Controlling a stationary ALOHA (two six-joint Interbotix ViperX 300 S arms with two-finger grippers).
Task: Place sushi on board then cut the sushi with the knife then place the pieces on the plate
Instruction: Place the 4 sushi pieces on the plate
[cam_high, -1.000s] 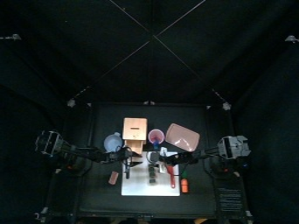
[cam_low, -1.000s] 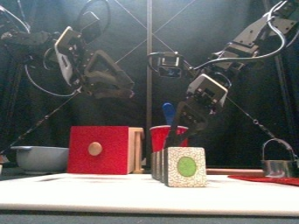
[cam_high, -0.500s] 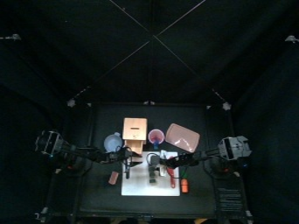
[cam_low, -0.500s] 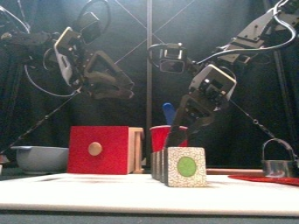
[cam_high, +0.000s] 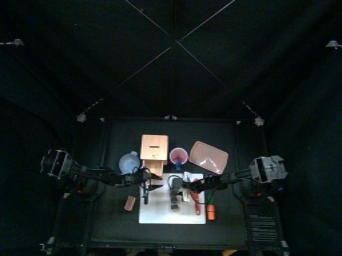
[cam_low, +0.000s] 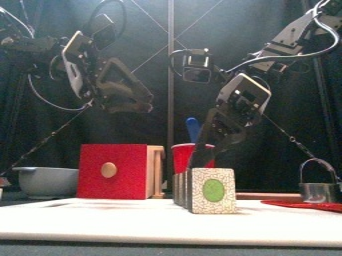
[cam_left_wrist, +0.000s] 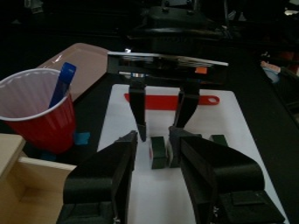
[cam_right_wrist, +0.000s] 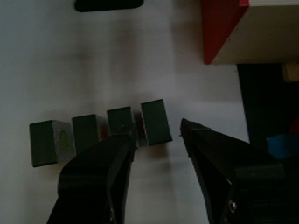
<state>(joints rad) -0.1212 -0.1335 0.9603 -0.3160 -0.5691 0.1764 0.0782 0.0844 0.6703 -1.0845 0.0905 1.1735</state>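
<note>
Right hand (cam_right_wrist: 158, 136): shifted slightly level over the roll since a second ago; jaws spread, empty, directly over the sushi roll (cam_low: 210, 190). Roll: four dark green blocks, one row, on the white cutting board (cam_right_wrist: 105, 61). Red knife (cam_left_wrist: 176, 99): flat on the board. Left hand (cam_left_wrist: 152, 140): raised, spread, empty.

sushi roll (cam_low: 210, 190) dark green, pale end, green centre; cup (cam_low: 185, 158) red; board (cam_low: 107, 218) white.
</note>
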